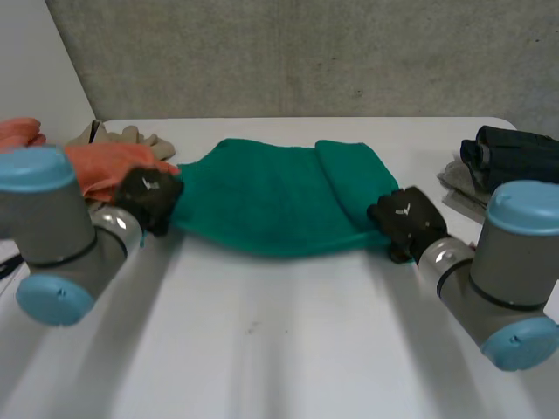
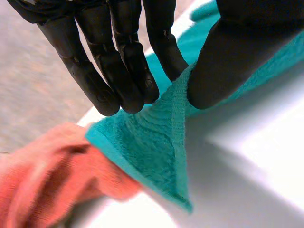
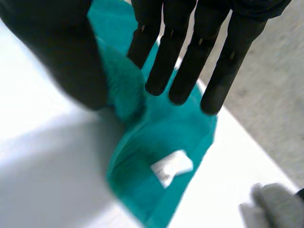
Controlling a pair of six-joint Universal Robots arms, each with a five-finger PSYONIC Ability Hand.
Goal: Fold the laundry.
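Observation:
A green towel (image 1: 271, 196) lies spread across the middle of the white table (image 1: 279, 340), with its right part folded over. My left hand (image 1: 150, 194) is at the towel's left near corner. In the left wrist view its fingers (image 2: 118, 71) and thumb pinch that corner of the towel (image 2: 152, 147) and hold it raised. My right hand (image 1: 403, 216) is at the towel's right near corner. There its fingers (image 3: 190, 52) are straight and stand apart from the thumb, above the towel (image 3: 161, 137). A white label (image 3: 172, 166) shows on the cloth.
An orange cloth (image 1: 109, 166) lies at the left, touching the towel's corner (image 2: 47, 180), with beige cloth (image 1: 122, 137) behind it. Dark folded clothing (image 1: 515, 153) sits on grey cloth (image 1: 458, 185) at the right. A grey wall rises behind the table.

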